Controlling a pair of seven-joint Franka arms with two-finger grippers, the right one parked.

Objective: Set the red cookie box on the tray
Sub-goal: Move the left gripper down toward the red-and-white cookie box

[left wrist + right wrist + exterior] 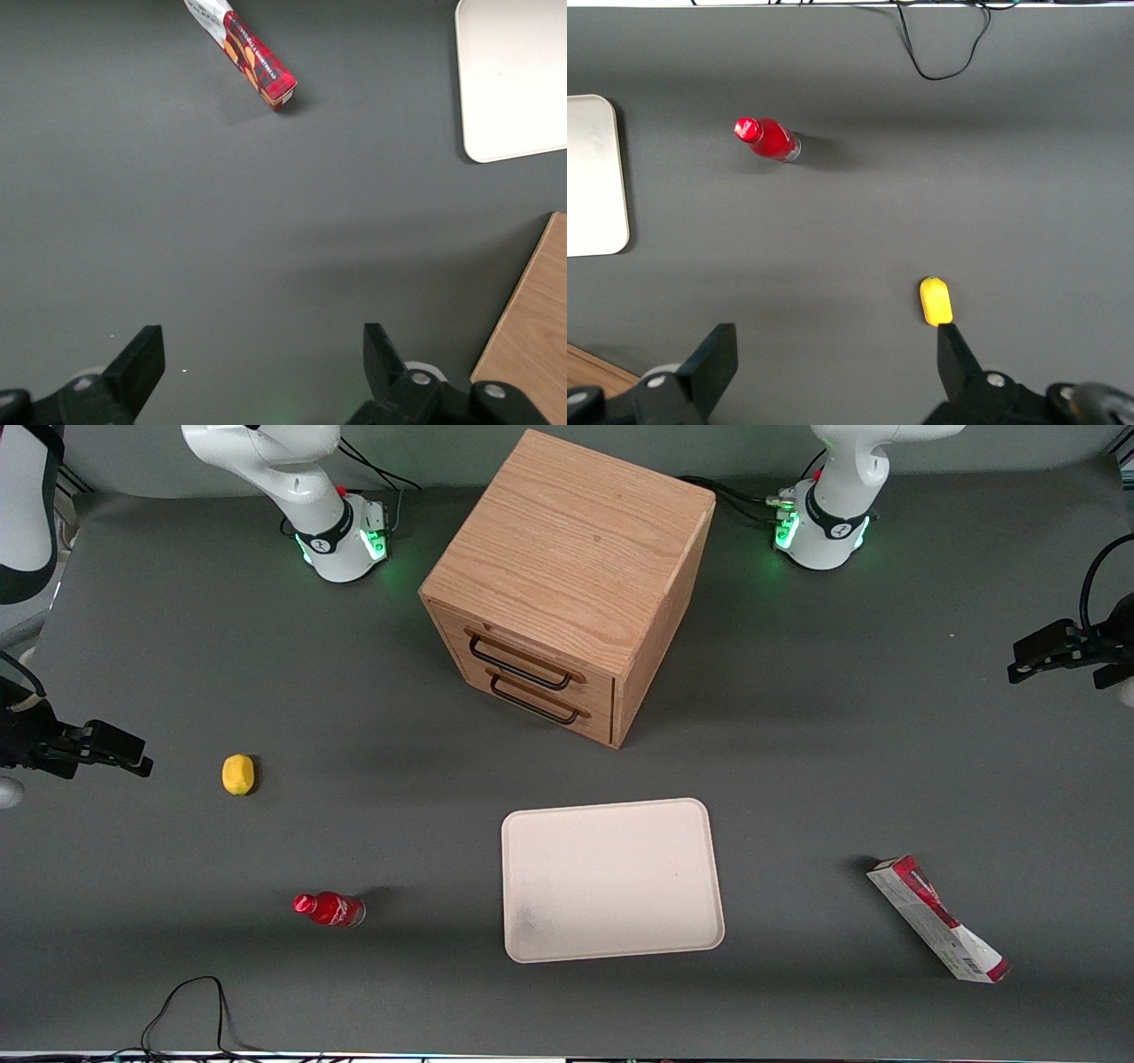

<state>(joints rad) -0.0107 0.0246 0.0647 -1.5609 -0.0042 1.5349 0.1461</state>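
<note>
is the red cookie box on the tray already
No, the red cookie box lies on the bare table toward the working arm's end, apart from the tray, and the open gripper hangs above the table, holding nothing.

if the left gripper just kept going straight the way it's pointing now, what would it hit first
Most likely bare table mat. The open gripper points down at empty mat, with the red cookie box and the tray well off its line. Its height above the mat is hard to judge.

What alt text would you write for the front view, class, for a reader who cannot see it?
A red cookie box lies flat on the grey table, apart from the empty cream tray, toward the working arm's end. The open end effector hovers farther from the camera than the box. A wooden drawer cabinet stands farther from the camera than the tray.
</note>
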